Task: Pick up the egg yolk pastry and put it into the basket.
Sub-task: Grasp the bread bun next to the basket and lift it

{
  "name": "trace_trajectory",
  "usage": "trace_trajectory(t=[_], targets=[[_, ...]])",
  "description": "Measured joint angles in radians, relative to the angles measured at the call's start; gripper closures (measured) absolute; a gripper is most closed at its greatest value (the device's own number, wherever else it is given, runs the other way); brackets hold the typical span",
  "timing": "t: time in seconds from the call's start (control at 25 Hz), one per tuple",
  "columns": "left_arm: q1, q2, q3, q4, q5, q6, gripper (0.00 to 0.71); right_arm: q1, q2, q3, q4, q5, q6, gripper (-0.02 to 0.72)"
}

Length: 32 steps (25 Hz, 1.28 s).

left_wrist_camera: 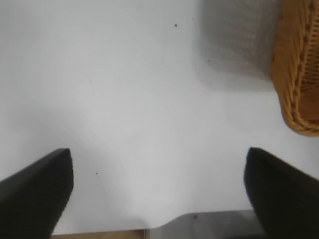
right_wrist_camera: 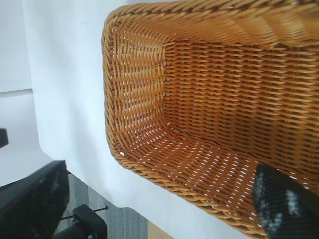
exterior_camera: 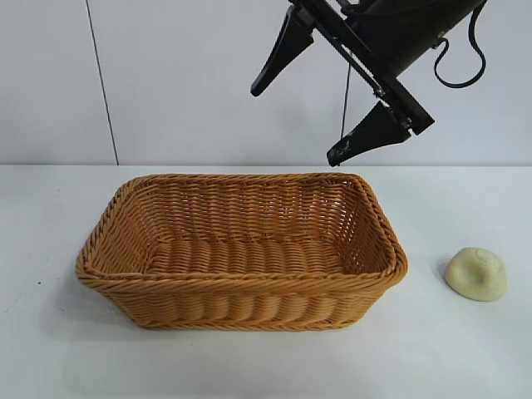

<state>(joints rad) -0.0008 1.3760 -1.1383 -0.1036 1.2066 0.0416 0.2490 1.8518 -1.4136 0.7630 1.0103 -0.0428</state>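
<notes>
While spread wide and empty above the far rim of the basket (exterior_camera: 241, 253), right gripper (exterior_camera: 301, 87); egg yolk pastry (exterior_camera: 476, 273) on the white table (exterior_camera: 50, 349), just right of the basket; left gripper (left_wrist_camera: 159, 191) likewise wide, over bare tabletop beside a basket corner.

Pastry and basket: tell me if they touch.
Apart. The exterior view shows bare table between the pastry and the basket.
</notes>
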Motion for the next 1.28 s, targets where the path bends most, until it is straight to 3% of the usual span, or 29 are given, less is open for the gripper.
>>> trace_trajectory(t=[0.4, 0.64, 0.76, 1.0, 1.16, 1.28], targets=[[0.000, -0.556, 0.306, 0.000, 0.004, 0.012, 0.025, 0.000, 0.000, 0.000, 0.000, 0.000, 0.000, 0.010], [0.000, -0.877, 0.510, 0.001, -0.109, 0.012, 0.025, 0.000, 0.000, 0.000, 0.000, 0.000, 0.000, 0.010], [0.000, -1.001, 0.600, 0.001, -0.161, 0.012, 0.025, 0.000, 0.000, 0.000, 0.000, 0.000, 0.000, 0.010], [0.000, -1.139, 0.634, 0.001, -0.152, 0.012, 0.025, 0.000, 0.000, 0.000, -0.002, 0.000, -0.038, 0.010], [0.000, -1.201, 0.634, 0.001, -0.153, 0.012, 0.025, 0.000, -0.006, -0.009, -0.048, 0.002, -0.041, 0.010], [0.000, -1.263, 0.634, 0.000, -0.153, 0.012, 0.025, 0.000, -0.012, -0.063, -0.149, 0.016, -0.024, 0.010]])
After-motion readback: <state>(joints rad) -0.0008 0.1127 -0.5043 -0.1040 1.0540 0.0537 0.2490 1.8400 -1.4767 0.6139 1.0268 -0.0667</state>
